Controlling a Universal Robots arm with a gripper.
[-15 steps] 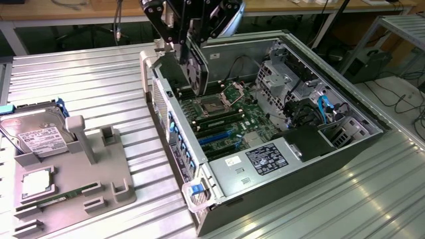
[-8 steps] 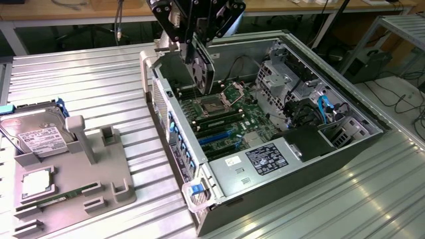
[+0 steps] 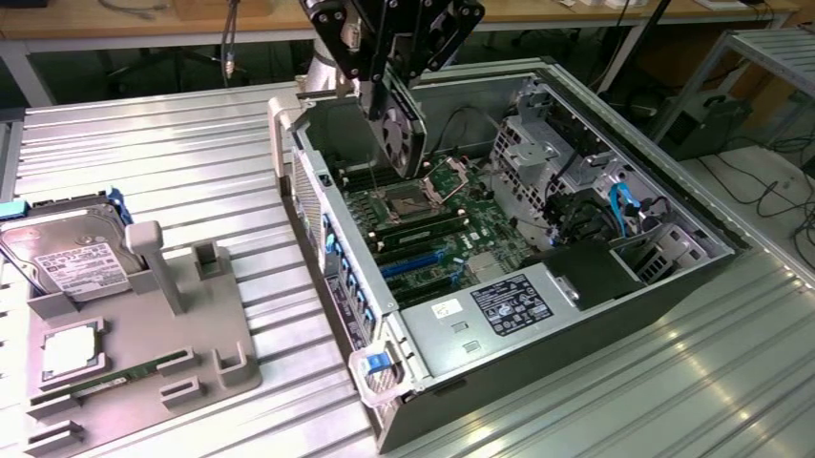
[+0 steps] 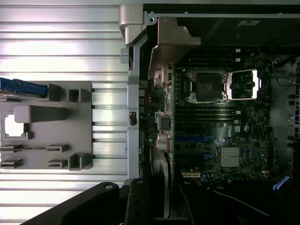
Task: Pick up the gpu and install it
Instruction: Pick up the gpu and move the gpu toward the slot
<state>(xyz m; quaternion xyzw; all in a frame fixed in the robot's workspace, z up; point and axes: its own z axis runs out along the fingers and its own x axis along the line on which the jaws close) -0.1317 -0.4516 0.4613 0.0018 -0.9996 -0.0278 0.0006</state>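
The tool [image 3: 386, 107] is clamped on the gpu [image 3: 407, 143], hanging upright above the open computer case [image 3: 560, 382].

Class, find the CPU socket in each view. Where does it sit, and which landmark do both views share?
Exterior view: the CPU socket sits inside the open case, just below the held gpu.
Wrist view: the CPU socket is the dark square in a metal frame, next to the RAM slots.
Shared landmark: the grey tray outside the case.
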